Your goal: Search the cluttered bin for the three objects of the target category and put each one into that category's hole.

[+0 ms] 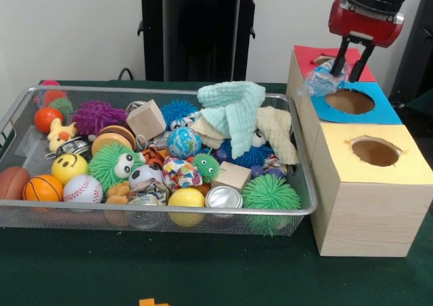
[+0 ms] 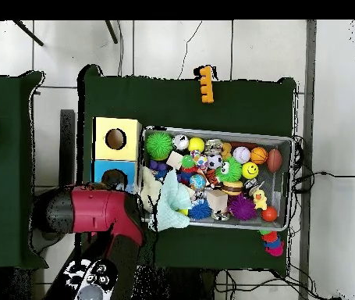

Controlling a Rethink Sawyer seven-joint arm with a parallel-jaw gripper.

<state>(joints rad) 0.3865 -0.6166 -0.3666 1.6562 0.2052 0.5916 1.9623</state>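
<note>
My gripper [image 1: 345, 76] hangs over the far end of the wooden box row, shut on a crumpled clear plastic bottle [image 1: 318, 82]. The bottle sits above the seam between the red-topped box [image 1: 308, 54] and the blue-topped box [image 1: 379, 113], just left of the blue hole [image 1: 350, 101]. The yellow-topped box [image 1: 399, 170] with its hole [image 1: 375, 151] is nearest. In the overhead view my red arm [image 2: 94, 211] covers the gripper, the bottle and the red box; the blue box [image 2: 101, 173] and yellow box [image 2: 116, 138] show.
The wire bin [image 1: 20, 113] left of the boxes holds several balls, spiky toys, wooden blocks [image 1: 145, 120], a silver can [image 1: 224, 198] and pale cloths [image 1: 233, 106]. An orange piece [image 1: 152, 302] lies on the green table by the front edge.
</note>
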